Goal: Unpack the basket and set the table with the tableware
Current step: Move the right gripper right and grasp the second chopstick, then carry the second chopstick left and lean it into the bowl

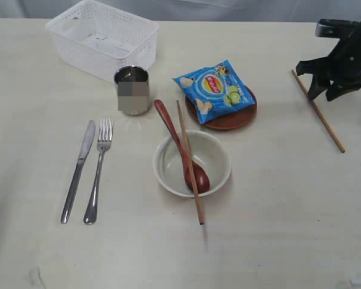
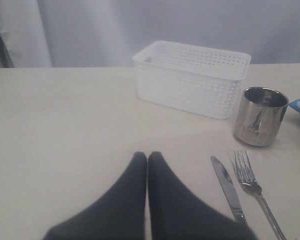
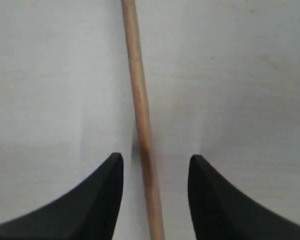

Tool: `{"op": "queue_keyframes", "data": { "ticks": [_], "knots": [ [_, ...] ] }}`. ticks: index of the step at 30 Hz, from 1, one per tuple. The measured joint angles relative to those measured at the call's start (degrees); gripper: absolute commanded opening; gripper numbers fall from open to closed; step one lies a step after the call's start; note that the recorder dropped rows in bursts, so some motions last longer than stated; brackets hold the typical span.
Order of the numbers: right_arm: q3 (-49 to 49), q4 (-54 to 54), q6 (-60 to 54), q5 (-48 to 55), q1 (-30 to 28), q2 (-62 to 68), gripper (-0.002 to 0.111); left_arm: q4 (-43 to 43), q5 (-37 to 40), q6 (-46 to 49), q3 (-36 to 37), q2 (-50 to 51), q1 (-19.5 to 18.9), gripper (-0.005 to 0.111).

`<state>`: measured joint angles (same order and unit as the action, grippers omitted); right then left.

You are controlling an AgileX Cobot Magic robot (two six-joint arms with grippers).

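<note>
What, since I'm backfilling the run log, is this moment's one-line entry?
right gripper: jaws open, either side of loose chopstick on table | left gripper: jaws shut, empty | second chopstick, spoon: resting on bowl

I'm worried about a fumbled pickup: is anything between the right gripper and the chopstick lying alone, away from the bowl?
Nothing visible does. The right gripper is open with one finger on each side of the chopstick, and only bare table shows in the gaps between them.
</note>
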<state>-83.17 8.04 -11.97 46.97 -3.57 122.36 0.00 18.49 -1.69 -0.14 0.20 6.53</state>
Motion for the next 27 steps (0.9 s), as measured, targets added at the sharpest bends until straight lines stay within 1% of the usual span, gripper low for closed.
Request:
{"op": "queue_keyframes", "data": {
  "ticks": [5,7,9,12,18,21,22,25,27],
  "knots": [
    [0.00,0.22,-1.70,-0.48,0.00,2.16,0.041,0.00,0.00,0.00,0.00,0.00,0.00,0.000],
    [0.00,0.22,-2.11,-0.60,0.00,2.37,0.037,0.00,0.00,0.00,0.00,0.00,0.00,0.000],
    [-0.12,0.22,-2.41,-0.60,0.00,2.41,0.025,0.00,0.00,0.00,0.00,0.00,0.00,0.000],
    [-0.12,0.22,-2.93,-0.90,0.00,2.50,-0.001,0.00,0.00,0.00,0.00,0.00,0.00,0.000],
    [-0.34,0.36,-3.16,0.39,0.00,2.63,0.000,0.00,0.00,0.00,0.00,0.00,0.00,0.000],
    [-0.34,0.46,-2.43,3.44,0.00,2.21,0.000,0.00,0.00,0.00,0.00,0.00,0.00,0.000],
    [-0.11,0.46,-0.93,6.01,0.00,1.23,0.000,0.00,0.00,0.00,0.00,0.00,0.00,0.000],
    [0.87,2.37,1.34,9.19,0.00,-2.94,0.000,0.00,0.00,0.00,0.00,0.00,0.00,0.000],
    [2.75,6.76,1.71,11.48,0.00,-7.63,0.000,0.00,0.00,0.00,0.00,0.00,0.00,0.000]
  ]
}}
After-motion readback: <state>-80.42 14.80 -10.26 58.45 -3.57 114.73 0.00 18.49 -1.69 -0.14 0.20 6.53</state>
